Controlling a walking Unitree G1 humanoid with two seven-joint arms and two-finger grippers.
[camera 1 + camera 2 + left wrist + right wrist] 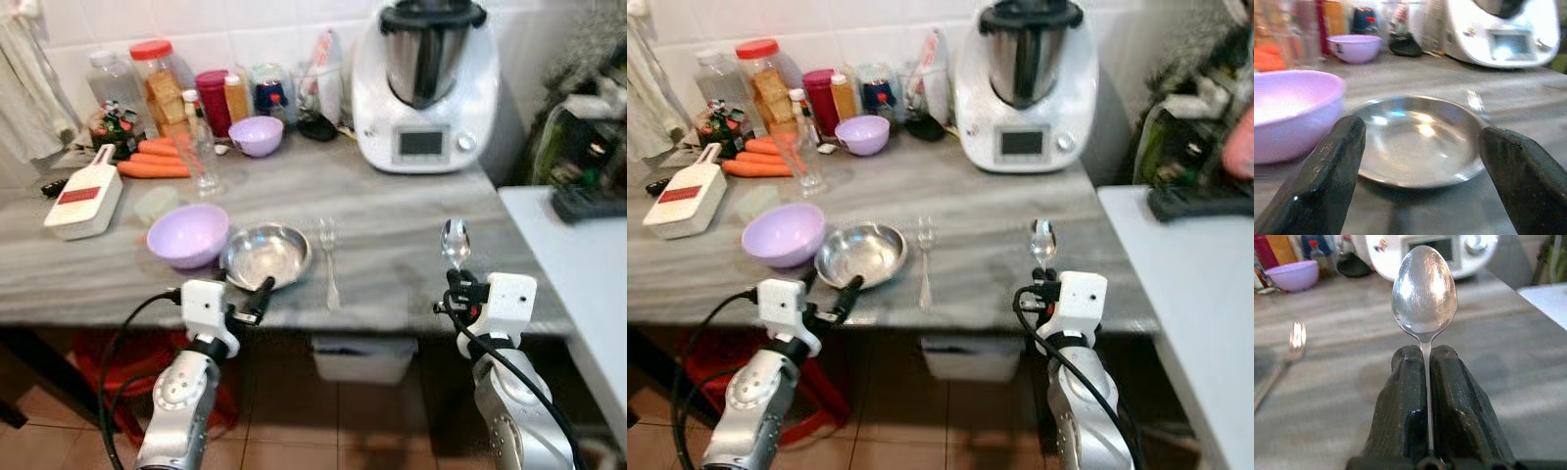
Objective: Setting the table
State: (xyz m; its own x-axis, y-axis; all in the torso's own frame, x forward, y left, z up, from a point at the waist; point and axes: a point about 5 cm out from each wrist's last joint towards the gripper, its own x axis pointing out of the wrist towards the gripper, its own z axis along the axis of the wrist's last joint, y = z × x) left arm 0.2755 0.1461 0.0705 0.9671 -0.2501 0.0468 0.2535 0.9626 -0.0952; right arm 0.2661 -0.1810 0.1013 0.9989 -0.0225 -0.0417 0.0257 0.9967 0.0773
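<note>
My right gripper [1425, 362] pinches a spoon [455, 241] by its handle, bowl pointing up, above the grey counter's [411, 211] front edge. My left gripper [257, 300], fingers spread, hovers at the steel dish [266, 256], which sits between a lilac bowl [187, 234] and a fork [329, 257].

You have a grey stone-look table [411, 211], smooth and faintly veined. The spoon [1424, 291] is polished metal, finely scratched, gripped in the right claw [1428, 364], whose black fingers [1400, 406] look matt and grainy. The dish [1420, 139] is shiny steel with bright reflections; the fork [328, 250] is metal too. The near bowl [188, 235] is smooth lilac plastic with a soft sheen. The mixer [426, 88] pairs glossy white plastic with a brushed steel jug.
</note>
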